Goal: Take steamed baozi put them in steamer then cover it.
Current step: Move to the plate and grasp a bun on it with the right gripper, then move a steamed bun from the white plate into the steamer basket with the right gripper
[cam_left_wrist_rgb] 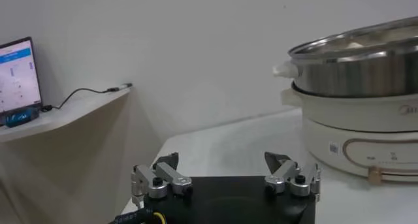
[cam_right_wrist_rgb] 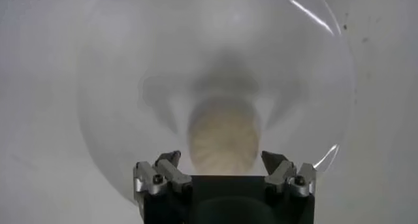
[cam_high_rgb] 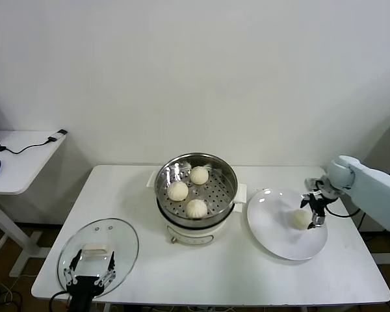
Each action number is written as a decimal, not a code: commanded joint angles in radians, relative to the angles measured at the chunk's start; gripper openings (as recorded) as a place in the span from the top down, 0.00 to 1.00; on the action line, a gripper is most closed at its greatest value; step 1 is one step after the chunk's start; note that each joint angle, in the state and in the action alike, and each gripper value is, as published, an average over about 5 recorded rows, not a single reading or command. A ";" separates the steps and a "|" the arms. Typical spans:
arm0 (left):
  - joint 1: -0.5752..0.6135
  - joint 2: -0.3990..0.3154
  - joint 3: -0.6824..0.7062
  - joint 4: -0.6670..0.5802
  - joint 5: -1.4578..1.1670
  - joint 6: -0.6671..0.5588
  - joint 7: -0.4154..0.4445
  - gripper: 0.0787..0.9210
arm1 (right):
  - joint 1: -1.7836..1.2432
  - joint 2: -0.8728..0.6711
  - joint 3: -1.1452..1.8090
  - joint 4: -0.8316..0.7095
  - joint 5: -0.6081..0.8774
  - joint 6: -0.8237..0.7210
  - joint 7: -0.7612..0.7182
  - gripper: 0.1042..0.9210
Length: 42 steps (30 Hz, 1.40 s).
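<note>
Right gripper wide open, straddling the last baozi on plate at right, gripping nothing; steamer center holds three buns; left gripper open at lower left over cover.

Head view high over table, wrist views low, close

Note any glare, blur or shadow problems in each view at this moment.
Head view: even light, bright reflections on the shiny steel steamer basket. Left wrist view: sharp on the open left gripper, soft farther off. Right wrist view: the round off-white bun on the flat white plate is blurred, ringed by shadow; glare streaks the rim.
</note>
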 commanded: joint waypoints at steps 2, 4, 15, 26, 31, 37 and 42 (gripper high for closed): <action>0.000 -0.001 0.004 0.003 0.005 0.000 0.000 0.12 | -0.065 0.048 0.060 -0.074 -0.048 0.002 0.000 0.12; 0.000 -0.002 0.005 0.003 0.007 -0.001 0.000 0.12 | -0.061 0.054 0.061 -0.082 -0.050 0.006 -0.001 0.12; 0.002 -0.002 0.004 0.003 0.011 -0.003 0.000 0.12 | -0.033 0.067 0.038 -0.091 0.011 0.007 -0.015 0.20; 0.004 -0.004 0.009 0.009 0.007 -0.008 -0.001 0.12 | 0.128 0.093 -0.091 -0.102 0.128 0.006 -0.018 0.26; 0.008 -0.002 0.009 0.009 0.003 -0.011 -0.001 0.12 | 0.349 0.153 -0.284 -0.102 0.326 -0.012 -0.015 0.27; 0.002 -0.003 0.022 0.005 0.001 -0.012 0.000 0.12 | 0.637 0.288 -0.557 -0.096 0.634 -0.037 -0.007 0.28; -0.004 -0.001 0.035 0.009 -0.005 -0.018 0.001 0.12 | 0.759 0.410 -0.669 -0.059 0.835 -0.088 0.019 0.27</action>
